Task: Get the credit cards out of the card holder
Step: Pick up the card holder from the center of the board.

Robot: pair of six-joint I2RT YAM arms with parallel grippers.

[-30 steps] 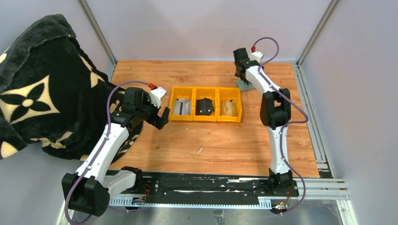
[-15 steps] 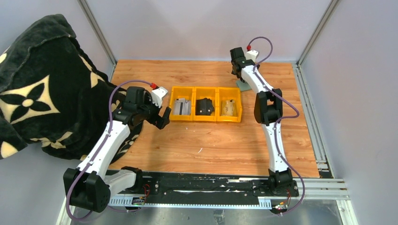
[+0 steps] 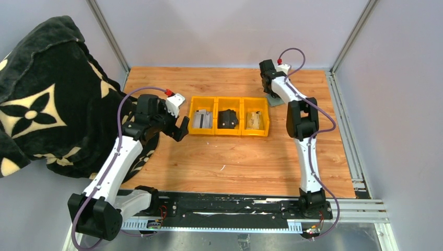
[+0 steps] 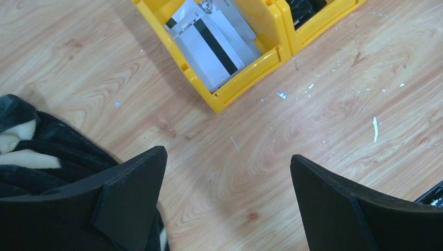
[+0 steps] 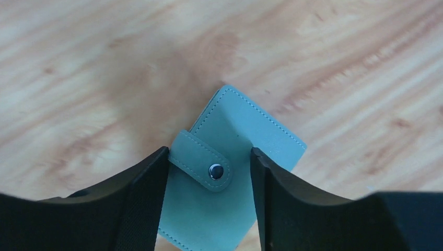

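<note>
Tray (image 3: pixel 230 132) holds several credit cards (image 3: pixel 202 119); one card holder (image 5: pixel 237 154) lies apart.

the yellow tray (image 3: pixel 229 132) bars the middle of the bench (image 3: pixel 235 162), and the black blanket (image 3: pixel 47 104) spills over its left edge. open wood runs from the tray to the near edge and behind it.

Left tool (image 3: pixel 180 128) is hovering with fingers spread, just beside the left end of the yellow tray (image 3: pixel 229 133). The tray is sitting mid-counter (image 3: pixel 235 162), holding grey cards (image 3: pixel 202 119), black items (image 3: pixel 228 118) and tan items (image 3: pixel 255 120), one kind per compartment. Right tool (image 3: pixel 268 86) is reaching far, over the holder (image 3: pixel 274 99). Black blanket (image 3: pixel 42 99) is lying at left.
</note>
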